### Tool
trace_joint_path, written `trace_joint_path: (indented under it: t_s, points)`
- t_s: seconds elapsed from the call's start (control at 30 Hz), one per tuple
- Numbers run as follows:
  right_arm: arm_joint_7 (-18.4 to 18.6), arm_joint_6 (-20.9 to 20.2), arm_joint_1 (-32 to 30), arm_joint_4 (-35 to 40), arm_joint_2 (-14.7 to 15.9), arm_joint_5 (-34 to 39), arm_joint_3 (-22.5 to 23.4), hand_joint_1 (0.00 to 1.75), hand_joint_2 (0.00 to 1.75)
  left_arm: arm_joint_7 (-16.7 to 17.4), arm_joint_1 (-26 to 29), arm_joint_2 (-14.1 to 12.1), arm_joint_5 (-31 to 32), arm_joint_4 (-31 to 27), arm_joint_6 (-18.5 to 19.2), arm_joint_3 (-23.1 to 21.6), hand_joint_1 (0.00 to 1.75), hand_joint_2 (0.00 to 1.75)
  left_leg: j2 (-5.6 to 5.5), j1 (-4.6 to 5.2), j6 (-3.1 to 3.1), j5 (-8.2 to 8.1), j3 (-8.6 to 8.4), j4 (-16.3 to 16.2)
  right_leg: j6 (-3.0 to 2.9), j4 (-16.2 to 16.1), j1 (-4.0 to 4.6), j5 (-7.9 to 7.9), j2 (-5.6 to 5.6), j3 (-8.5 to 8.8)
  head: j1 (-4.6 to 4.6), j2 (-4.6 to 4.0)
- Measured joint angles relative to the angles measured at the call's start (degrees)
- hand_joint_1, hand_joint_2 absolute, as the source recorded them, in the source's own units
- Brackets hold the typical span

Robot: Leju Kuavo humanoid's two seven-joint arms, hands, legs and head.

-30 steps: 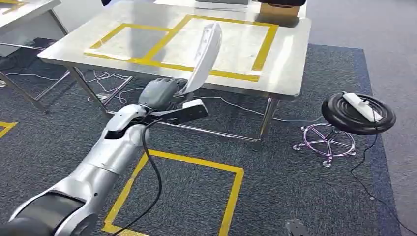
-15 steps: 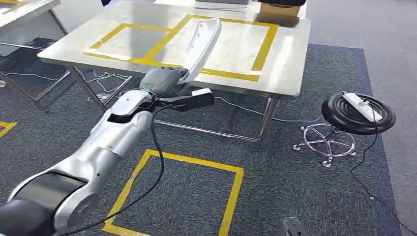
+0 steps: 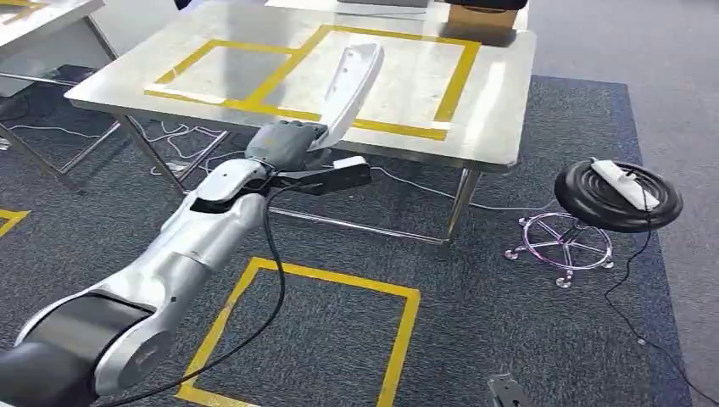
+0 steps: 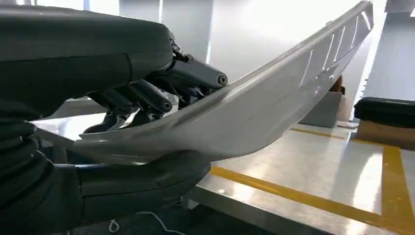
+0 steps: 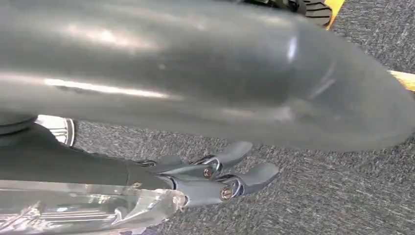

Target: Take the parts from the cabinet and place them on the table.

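My left hand grips the lower end of a long, curved white part. The part stands tilted up and away from me, its upper end over the metal table and above the right yellow-taped rectangle. The hand itself is just short of the table's near edge. In the left wrist view the fingers wrap one side of the white part and the thumb presses the other. My right hand hangs over the carpet with its fingers stretched out, and nothing lies between them and the thumb.
A black stool with a white object on it stands right of the table. A cardboard box sits at the table's far edge. A second table is at far left. Cables trail under the table; a yellow taped square marks the carpet.
My left arm has reached forward, bringing the hand closer to the table's near edge. The white part stays in its grip and leans a little further over the table.
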State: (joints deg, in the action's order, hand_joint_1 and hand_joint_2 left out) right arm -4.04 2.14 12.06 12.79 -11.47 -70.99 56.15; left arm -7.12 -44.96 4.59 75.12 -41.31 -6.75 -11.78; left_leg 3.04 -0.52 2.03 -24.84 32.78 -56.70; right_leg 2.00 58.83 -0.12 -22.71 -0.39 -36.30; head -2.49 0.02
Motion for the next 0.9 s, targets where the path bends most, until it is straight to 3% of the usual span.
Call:
trace_joint_path:
  t_s: [0.2,0.47,0.63,0.77,0.83,0.9]
  points:
    - [0.22,0.09,-0.02,0.0,0.0,0.02,0.0,0.0,0.0,2.6,-0.02,0.44,2.9,0.39,0.09,0.09,1.75,1.75,0.0,0.0,0.0,0.0,0.0,0.0,0.0,0.0,0.0,0.0,0.0,0.0,-0.02,0.0]
    - [0.35,0.17,-0.05,0.0,0.0,0.07,0.0,0.0,0.0,2.91,-0.08,0.83,4.02,0.89,0.09,0.81,1.75,1.75,0.0,0.0,0.0,0.0,0.0,0.0,0.0,0.0,0.0,0.0,0.0,0.0,0.0,0.0]
    - [0.35,0.22,-0.04,0.0,-0.15,0.09,0.0,0.0,0.0,3.72,-0.3,0.94,5.18,1.05,0.04,1.01,1.75,1.75,-0.02,0.26,-0.45,-0.2,0.24,-0.37,0.38,-0.16,-0.34,0.2,-0.01,-0.01,-0.04,0.0]
    - [0.35,0.24,0.09,0.0,-0.31,0.09,0.0,0.0,0.0,3.89,-0.91,1.03,6.01,1.05,0.04,1.2,1.75,1.75,-0.02,0.33,-1.36,0.28,0.17,0.57,1.13,-0.72,-0.42,0.44,-0.08,0.16,0.0,0.0]
    - [0.35,0.28,0.12,0.0,-0.31,0.07,0.0,0.0,0.0,3.89,-1.52,1.42,6.36,1.07,0.04,1.36,1.75,1.75,0.0,-0.17,-1.72,0.68,-0.34,1.19,1.39,2.35,-0.52,-1.44,0.17,-1.65,0.11,0.0]
    - [0.35,0.28,0.03,0.0,-0.31,0.07,0.0,0.0,0.0,3.89,-1.81,1.75,6.51,1.14,0.04,1.4,1.75,1.75,-0.03,-0.26,-1.84,0.56,-0.41,1.19,1.9,11.79,-0.71,-5.38,0.18,-6.31,0.07,0.0]
